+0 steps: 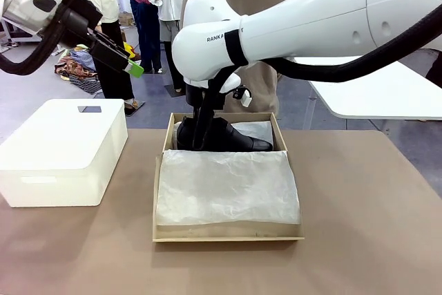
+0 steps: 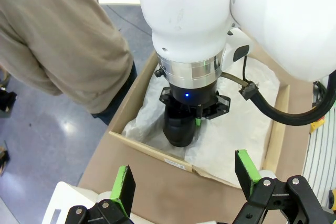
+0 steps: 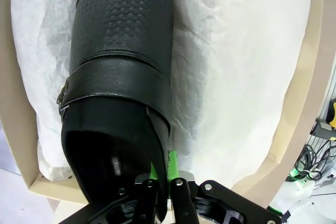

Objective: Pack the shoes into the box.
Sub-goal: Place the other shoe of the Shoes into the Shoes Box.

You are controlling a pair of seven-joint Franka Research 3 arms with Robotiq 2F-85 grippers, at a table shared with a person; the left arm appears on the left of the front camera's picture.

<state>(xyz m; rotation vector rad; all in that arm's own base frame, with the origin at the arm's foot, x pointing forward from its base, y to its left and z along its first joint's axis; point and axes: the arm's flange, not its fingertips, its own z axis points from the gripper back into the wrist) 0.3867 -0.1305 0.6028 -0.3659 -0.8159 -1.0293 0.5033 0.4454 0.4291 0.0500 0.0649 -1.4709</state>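
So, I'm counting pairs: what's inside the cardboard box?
One black shoe sits on white tissue paper at the far end of the box, its heel rim pinched by the right tool. The paper covers the floor; anything beneath is hidden.

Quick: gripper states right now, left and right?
Left gripper: open, empty.
Right gripper: shut on the shoe at its heel rim, in the box.

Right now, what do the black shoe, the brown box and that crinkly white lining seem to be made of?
The shoe: likely leather or a leather-look material, black, with a pebbled grain on the front, a smooth strap and a small metal-looking buckle.
The box: plain brown cardboard, matte, with thin raw edges.
The lining: probably tissue paper, white, thin and creased.
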